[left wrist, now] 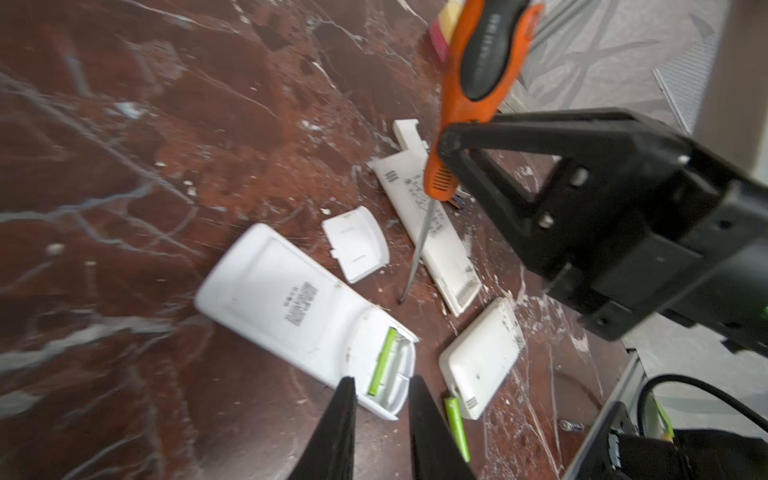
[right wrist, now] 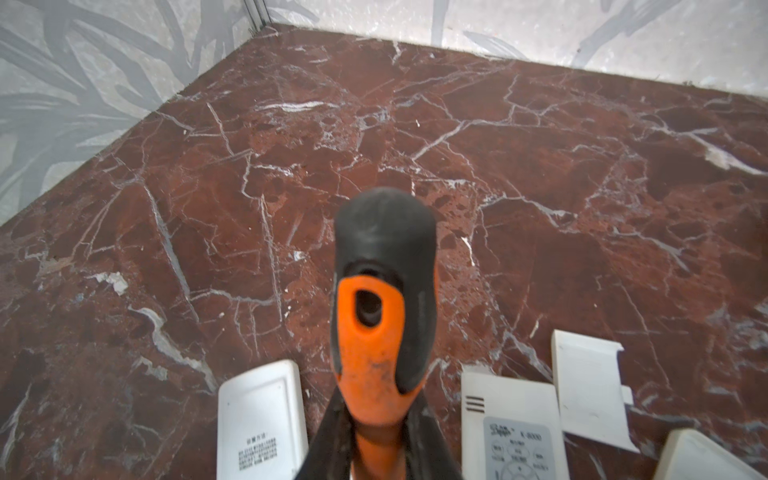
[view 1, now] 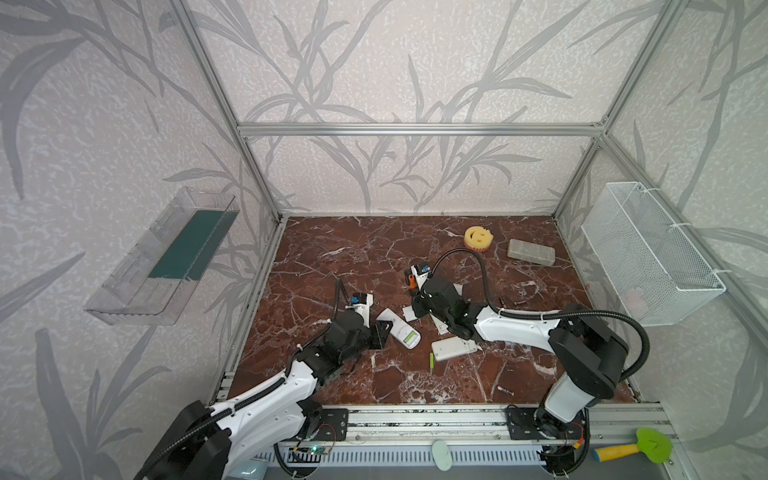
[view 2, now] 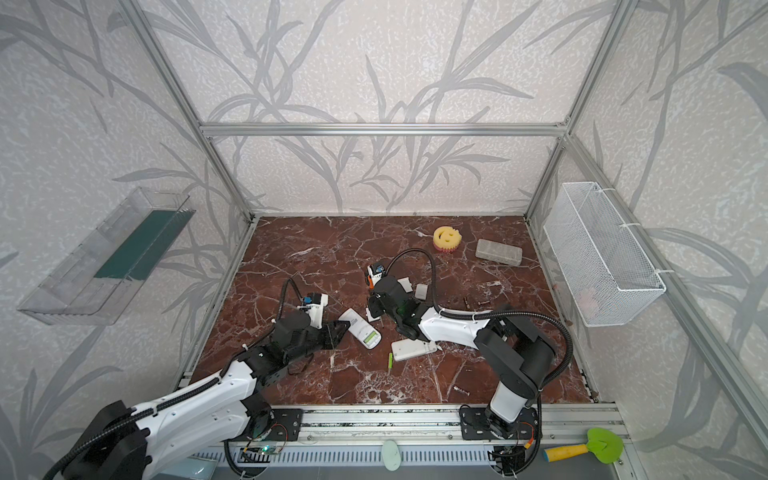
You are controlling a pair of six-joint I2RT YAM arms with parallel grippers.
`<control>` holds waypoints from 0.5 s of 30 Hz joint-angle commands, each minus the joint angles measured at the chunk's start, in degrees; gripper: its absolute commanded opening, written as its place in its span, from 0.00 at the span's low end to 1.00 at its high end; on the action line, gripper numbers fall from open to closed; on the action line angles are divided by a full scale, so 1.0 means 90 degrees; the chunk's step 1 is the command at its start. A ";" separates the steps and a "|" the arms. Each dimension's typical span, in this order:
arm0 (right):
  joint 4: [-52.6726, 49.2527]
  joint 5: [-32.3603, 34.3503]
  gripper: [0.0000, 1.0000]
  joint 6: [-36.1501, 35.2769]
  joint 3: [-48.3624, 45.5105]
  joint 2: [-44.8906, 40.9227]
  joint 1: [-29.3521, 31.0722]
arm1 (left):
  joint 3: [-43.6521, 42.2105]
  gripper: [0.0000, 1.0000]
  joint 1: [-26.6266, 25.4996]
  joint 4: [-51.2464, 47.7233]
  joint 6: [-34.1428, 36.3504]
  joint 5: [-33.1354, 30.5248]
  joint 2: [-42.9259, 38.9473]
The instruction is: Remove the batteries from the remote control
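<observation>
Below centre in both top views | my left pincer (left wrist: 382,415) released, aimed at open bay of remote (left wrist: 291,303) to pluck battery (left wrist: 382,361) | loose battery (left wrist: 457,428) on worktop (left wrist: 124,166) | right pincer (right wrist: 374,419) clenched on screwdriver (right wrist: 382,291), held clear.

You lose screwdriver (right wrist: 374,353) shaft at right wrist view's edge. Right arm (view 1: 511,328) covers much of long remote (left wrist: 449,257) in both top views. Grey piece (view 1: 504,390) too small to identify.

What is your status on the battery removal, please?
Left gripper jaws open, aimed at lime green cylindrical battery in white plastic remote. Right gripper shut on orange-handled screwdriver. Nothing between jaws and battery.
</observation>
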 commanded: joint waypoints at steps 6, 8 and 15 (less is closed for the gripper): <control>0.0491 -0.0527 0.00 -0.0118 0.0851 0.0791 0.0316 | 0.0216 0.25 0.0578 -0.0870 0.0434 0.0411 -0.0217; 0.0565 -0.0756 0.00 -0.0151 0.0989 0.0963 0.0328 | 0.0170 0.25 0.0596 -0.0836 0.0404 0.0431 -0.0197; 0.0542 -0.1129 0.00 -0.0434 0.1218 0.0946 0.0319 | 0.0259 0.31 0.0793 -0.0939 0.0412 0.0292 0.0024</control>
